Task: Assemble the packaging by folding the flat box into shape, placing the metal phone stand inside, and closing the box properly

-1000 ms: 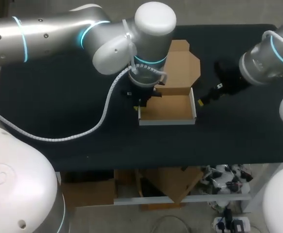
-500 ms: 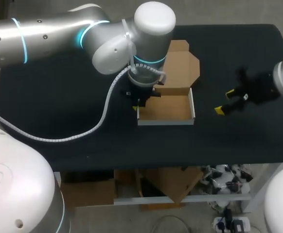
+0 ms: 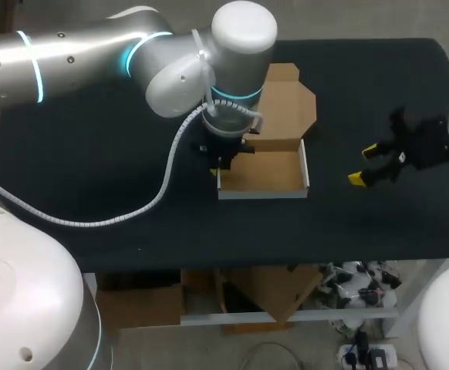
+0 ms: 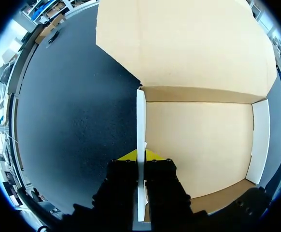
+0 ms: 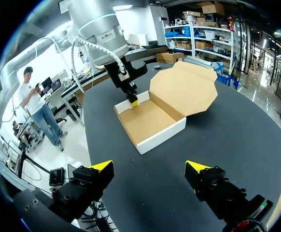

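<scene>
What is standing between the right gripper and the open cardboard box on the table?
Nothing visible. Only the bare black table lies between the open right gripper and the box. The left gripper grips the box's opposite side wall with its fingers, away from that path.

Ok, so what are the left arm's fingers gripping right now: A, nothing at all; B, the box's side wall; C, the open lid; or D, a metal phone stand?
B: in the left wrist view the left fingers sit on either side of the box's white side wall, pinching it between them.
</scene>
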Available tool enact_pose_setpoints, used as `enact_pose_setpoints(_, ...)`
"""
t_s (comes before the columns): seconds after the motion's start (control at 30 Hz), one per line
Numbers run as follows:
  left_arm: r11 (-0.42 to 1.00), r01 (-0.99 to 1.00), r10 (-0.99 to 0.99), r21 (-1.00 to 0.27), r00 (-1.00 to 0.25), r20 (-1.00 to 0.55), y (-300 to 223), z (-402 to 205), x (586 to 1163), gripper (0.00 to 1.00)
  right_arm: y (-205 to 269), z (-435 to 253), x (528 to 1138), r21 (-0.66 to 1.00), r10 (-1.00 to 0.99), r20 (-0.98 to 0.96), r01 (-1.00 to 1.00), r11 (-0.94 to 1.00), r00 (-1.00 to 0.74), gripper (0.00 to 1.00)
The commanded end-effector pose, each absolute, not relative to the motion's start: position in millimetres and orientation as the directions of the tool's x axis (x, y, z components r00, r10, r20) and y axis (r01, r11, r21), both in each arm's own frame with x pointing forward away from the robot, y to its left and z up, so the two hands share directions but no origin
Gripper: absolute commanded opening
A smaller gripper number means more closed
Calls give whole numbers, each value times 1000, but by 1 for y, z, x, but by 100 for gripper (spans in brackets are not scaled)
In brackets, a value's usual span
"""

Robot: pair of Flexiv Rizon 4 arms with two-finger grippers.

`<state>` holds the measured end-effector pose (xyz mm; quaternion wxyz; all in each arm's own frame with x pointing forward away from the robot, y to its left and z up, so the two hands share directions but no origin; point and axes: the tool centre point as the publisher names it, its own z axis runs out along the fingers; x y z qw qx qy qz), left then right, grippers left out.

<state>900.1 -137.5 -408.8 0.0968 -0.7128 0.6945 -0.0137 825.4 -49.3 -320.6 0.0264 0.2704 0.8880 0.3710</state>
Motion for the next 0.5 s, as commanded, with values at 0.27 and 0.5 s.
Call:
enact_pose_setpoints(0.27, -14, -988, -993, -154, 32, -111, -131, -412, 899, 0, -71, -308, 803, 718, 406, 185, 405, 566, -895, 100)
enact_pose_setpoints(0.5, -13, -988, -993, -152, 30, -111, -129, -411, 899, 0, -72, -308, 796, 711, 402, 173, 397, 581, -899, 100)
